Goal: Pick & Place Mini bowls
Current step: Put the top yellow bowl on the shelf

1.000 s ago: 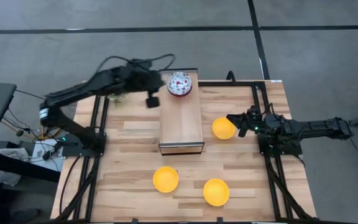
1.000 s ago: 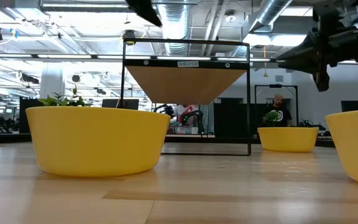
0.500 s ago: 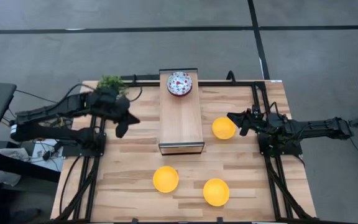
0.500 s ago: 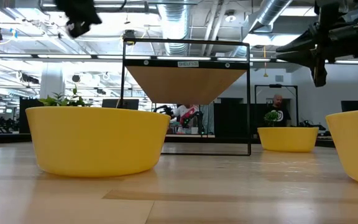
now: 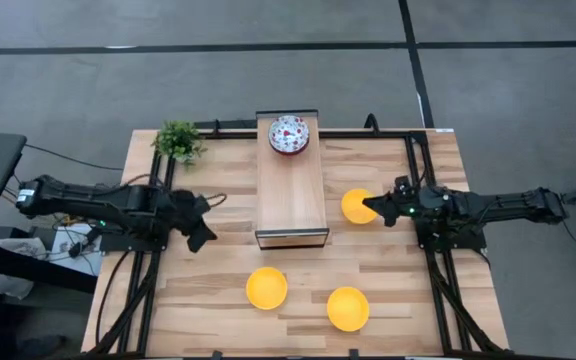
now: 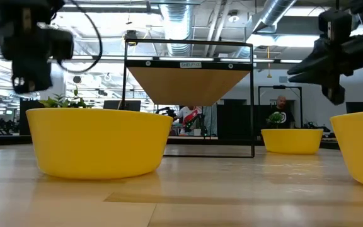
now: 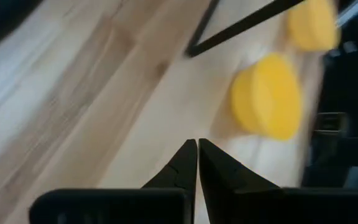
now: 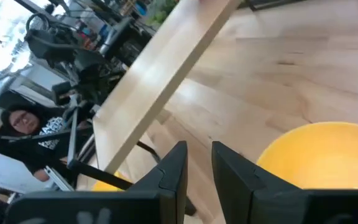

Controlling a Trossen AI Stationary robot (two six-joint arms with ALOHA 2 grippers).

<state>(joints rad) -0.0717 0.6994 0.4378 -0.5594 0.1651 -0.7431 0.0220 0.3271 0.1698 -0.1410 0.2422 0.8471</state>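
A white bowl with red-and-blue speckles (image 5: 290, 134) sits on the far end of a raised wooden platform (image 5: 291, 195). Three yellow bowls rest on the table: one right of the platform (image 5: 356, 207), two near the front edge (image 5: 266, 288) (image 5: 347, 308). My right gripper (image 5: 370, 206) hovers at the right rim of the first yellow bowl (image 8: 316, 158), fingers slightly apart with nothing between them; in the low view it (image 6: 330, 75) hangs above that bowl (image 6: 292, 140). My left gripper (image 5: 200, 240) is shut over the table's left side, touching nothing (image 7: 197, 152).
A small green potted plant (image 5: 178, 140) stands at the far left corner. The platform stands on a black frame (image 6: 252, 101) with open space beneath it. Bare wood lies between the left gripper and the near yellow bowls. A person (image 8: 20, 121) shows beyond the table.
My left arm has swung away from the speckled bowl on the platform's far end, back toward the table's left and near side, and come down lower. My right gripper has moved slightly toward the near side at the yellow bowl's rim and dropped a little. No bowl has moved.
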